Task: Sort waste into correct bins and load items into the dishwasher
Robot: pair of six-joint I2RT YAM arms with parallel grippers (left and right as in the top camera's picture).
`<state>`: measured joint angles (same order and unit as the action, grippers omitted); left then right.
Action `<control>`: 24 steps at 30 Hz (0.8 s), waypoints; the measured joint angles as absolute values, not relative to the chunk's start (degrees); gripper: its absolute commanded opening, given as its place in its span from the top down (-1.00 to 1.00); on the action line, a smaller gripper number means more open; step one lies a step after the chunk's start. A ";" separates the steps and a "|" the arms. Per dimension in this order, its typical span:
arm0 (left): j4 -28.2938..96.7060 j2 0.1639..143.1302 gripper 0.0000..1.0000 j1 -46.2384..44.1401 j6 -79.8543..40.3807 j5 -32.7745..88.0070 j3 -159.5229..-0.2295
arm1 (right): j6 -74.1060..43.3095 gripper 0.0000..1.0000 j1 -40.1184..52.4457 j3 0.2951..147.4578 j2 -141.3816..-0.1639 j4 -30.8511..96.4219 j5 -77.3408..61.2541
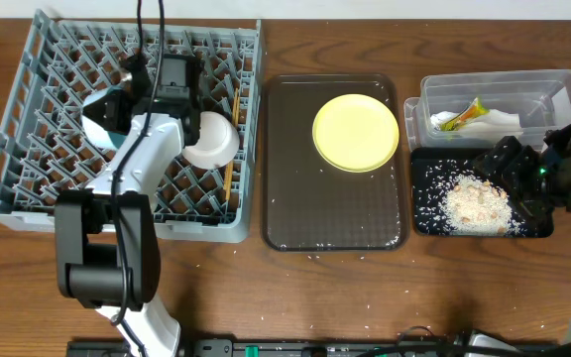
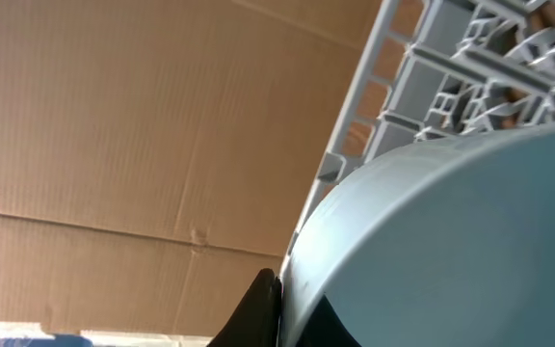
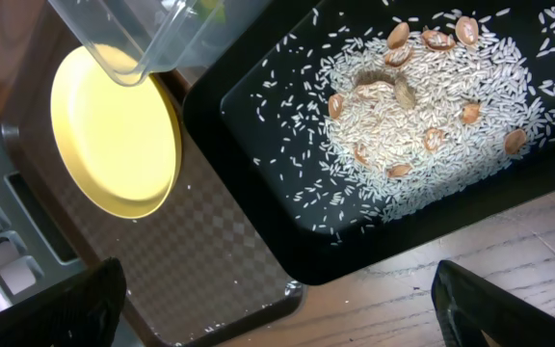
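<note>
My left gripper (image 1: 122, 107) is over the grey dish rack (image 1: 28, 129), shut on the rim of the light blue bowl (image 1: 100, 117). In the left wrist view the bowl (image 2: 451, 241) fills the lower right, with a black finger (image 2: 279, 310) pinching its rim. A white bowl (image 1: 212, 139) and wooden chopsticks (image 1: 231, 149) lie in the rack. The yellow plate (image 1: 355, 132) sits on the brown serving tray (image 1: 335, 213). My right gripper (image 1: 504, 161) hangs open and empty over the black tray (image 1: 426, 213) of rice scraps (image 3: 422, 106). The clear tub (image 1: 553, 89) holds the napkin (image 1: 499, 119) and wrapper (image 1: 469, 112). I cannot make out the white cup.
Loose rice grains lie scattered on the wooden table in front of the serving tray (image 3: 210, 260) and the black tray (image 3: 287, 222). The yellow plate (image 3: 114, 130) and a corner of the clear tub (image 3: 133, 34) show in the right wrist view. Cardboard stands behind the rack (image 2: 114, 125).
</note>
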<state>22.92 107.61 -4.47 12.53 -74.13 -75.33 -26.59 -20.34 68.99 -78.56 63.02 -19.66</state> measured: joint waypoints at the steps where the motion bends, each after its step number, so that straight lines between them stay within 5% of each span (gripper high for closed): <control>1: 22.90 107.61 0.85 -4.16 12.71 -74.19 -75.33 | -26.59 -0.98 -20.34 68.99 -78.56 63.02 -19.66; 17: 22.92 107.70 0.82 -5.91 11.79 -73.69 -73.34 | -26.57 -0.98 -20.34 68.99 -78.56 63.02 -19.64; 22: 22.85 108.33 0.66 -6.42 11.35 -74.06 -73.23 | -26.57 -0.98 -20.34 68.99 -78.56 63.02 -19.66; 24: 22.76 108.36 0.43 -7.20 11.22 -74.19 -73.08 | -26.57 -0.98 -20.34 68.99 -78.56 63.02 -19.66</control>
